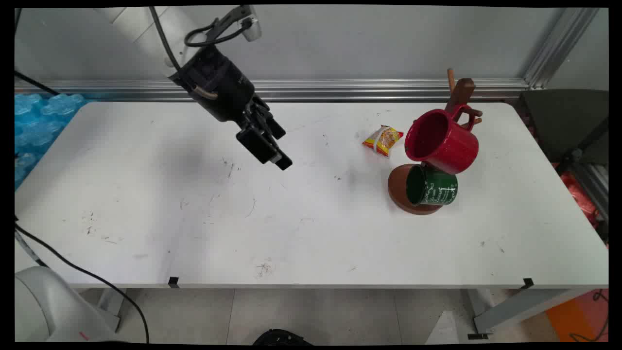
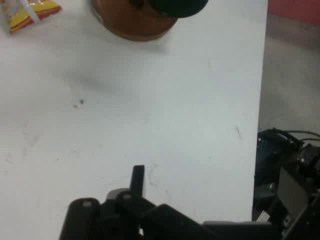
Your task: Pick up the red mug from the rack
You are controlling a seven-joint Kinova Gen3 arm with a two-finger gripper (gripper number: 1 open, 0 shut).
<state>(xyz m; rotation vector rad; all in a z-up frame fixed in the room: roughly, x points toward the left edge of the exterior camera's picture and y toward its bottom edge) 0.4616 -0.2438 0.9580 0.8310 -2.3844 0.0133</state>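
The end effector (image 1: 272, 146) hangs in the upper middle-left of the main view, tilted down toward the lower right, above a bare stretch of the white surface (image 1: 291, 228). It grips nothing and touches nothing; its fingers are spread wide open.

Well apart from it, in the right part of the frame, stands a brown wooden mug stand (image 1: 461, 97) on a round brown base (image 1: 398, 192). A red mug (image 1: 442, 141) hangs on the stand by its handle, its mouth turned to the left. Just below it a green mug (image 1: 431, 185) with white lettering sits over the base, its mouth also facing left. Just left of the red mug, a small yellow and red snack packet (image 1: 383, 140) lies on the surface, close to the mug without clearly touching it.

In the hand view the packet (image 2: 27, 12) shows at the upper left corner and the round base (image 2: 132, 22) at the top edge, with the surface's edge (image 2: 261, 125) running down the right side.
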